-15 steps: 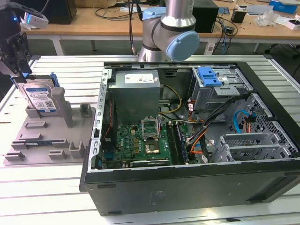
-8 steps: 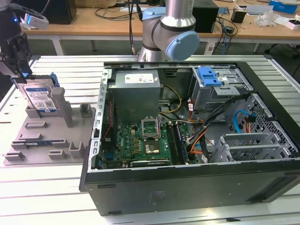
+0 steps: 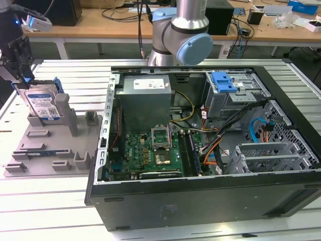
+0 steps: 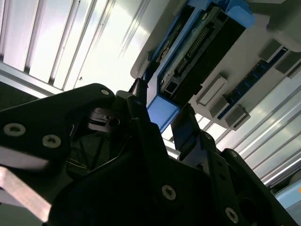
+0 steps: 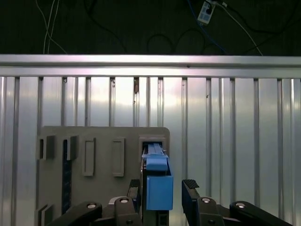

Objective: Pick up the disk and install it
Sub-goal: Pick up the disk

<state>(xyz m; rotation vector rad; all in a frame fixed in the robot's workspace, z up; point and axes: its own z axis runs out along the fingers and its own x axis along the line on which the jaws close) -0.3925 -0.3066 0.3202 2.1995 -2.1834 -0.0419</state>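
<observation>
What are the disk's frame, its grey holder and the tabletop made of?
Frame on the disk: blue plastic by the look, matte, moulded tab. The grey holder: probably plastic, dull, uniform, blocky slots. The tabletop: likely aluminium, silvery grooved slats with bright glare.

Even room light fills the exterior view, with soft shadow inside the computer case [image 3: 200,203]. In the second wrist view the tabletop [image 4: 94,42] glares white and the end effector [image 4: 160,110] is nearly black.

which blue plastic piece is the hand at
The frame on the disk, standing in the grey rack; the other blue bracket sits atop the drive cage.
</observation>
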